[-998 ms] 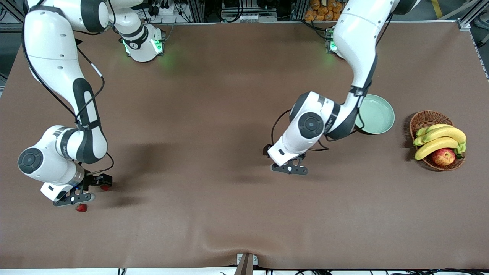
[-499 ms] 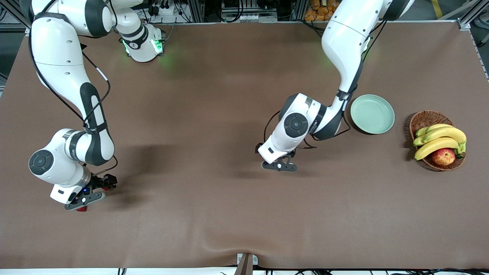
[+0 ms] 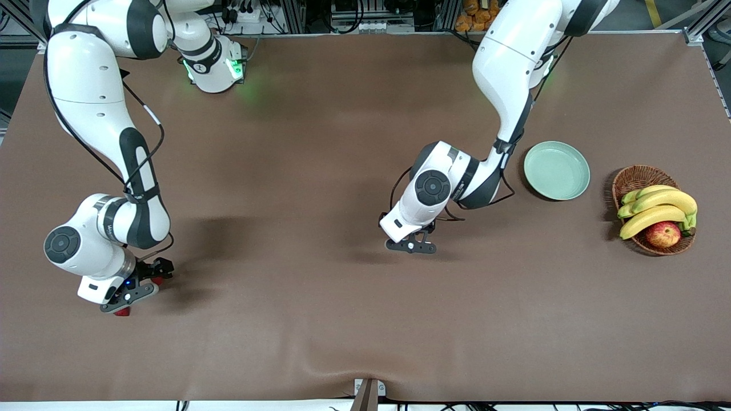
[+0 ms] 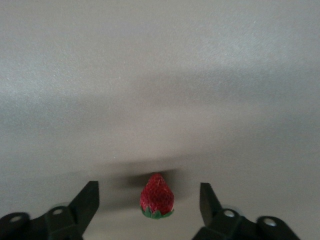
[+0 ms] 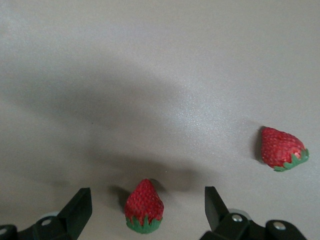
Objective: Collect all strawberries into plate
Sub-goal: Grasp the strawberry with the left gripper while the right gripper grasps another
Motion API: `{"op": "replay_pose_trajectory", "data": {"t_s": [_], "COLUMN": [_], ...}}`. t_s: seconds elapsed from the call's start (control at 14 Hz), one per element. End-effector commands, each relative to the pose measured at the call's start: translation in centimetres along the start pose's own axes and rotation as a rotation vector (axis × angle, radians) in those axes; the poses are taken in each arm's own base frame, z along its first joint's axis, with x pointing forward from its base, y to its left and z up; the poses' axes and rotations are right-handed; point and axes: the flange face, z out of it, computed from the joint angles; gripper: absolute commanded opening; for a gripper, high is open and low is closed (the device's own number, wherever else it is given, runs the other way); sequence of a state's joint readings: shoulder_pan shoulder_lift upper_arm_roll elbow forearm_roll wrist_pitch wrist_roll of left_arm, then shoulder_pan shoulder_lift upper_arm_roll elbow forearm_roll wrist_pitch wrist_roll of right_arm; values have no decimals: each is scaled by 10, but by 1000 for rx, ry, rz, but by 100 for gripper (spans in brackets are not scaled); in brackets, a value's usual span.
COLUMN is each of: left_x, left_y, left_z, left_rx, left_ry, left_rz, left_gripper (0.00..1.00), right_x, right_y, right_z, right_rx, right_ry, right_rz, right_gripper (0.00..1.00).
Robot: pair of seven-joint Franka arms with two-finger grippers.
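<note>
In the left wrist view a small red strawberry (image 4: 157, 196) lies on the brown table between the fingers of my left gripper (image 4: 148, 192), which is open with a gap on each side. That gripper (image 3: 412, 245) hangs low over the table's middle and hides the berry in the front view. My right gripper (image 5: 146, 195) is open around a second strawberry (image 5: 144, 206), with a third strawberry (image 5: 281, 148) lying beside it. At the right arm's end, a strawberry (image 3: 121, 311) peeks out under the right gripper (image 3: 127, 292). The mint-green plate (image 3: 557, 170) holds nothing.
A wicker basket (image 3: 637, 174) with bananas (image 3: 657, 208) and an apple (image 3: 662, 234) stands at the left arm's end of the table, beside the plate. The left arm's elbow hangs just beside the plate.
The left arm has swung toward the right arm's end, uncovering the plate, and its gripper came along. The right gripper has shifted slightly over the strawberry nearest the camera.
</note>
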State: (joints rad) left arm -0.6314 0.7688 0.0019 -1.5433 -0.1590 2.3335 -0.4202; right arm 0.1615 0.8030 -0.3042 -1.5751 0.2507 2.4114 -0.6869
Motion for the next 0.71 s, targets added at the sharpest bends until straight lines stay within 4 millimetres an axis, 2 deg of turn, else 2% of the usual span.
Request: {"op": "replay_pose_trajectory", "data": {"t_s": [0.0, 0.21, 0.5, 0.57, 0.64], "left_x": [-4, -6, -11, -11, -11], "left_y": [3, 1, 8, 8, 8], "left_z": [3, 6, 8, 8, 10], "left_rx": [-8, -6, -11, -10, -10], "left_ry": [1, -6, -15, -15, -16], "left_rz": [-25, -29, -44, -43, -44], "left_gripper": [82, 72, 71, 71, 71], "right_x": [0, -2, -3, -3, -3], "right_y": [3, 4, 4, 5, 5], "right_z": [6, 10, 13, 11, 12], "right_rx": [7, 10, 17, 16, 18], "right_ry": [-2, -11, -11, -8, -11], "right_rz": [-19, -6, 5, 1, 0], "right_gripper": [100, 100, 100, 74, 27]}}
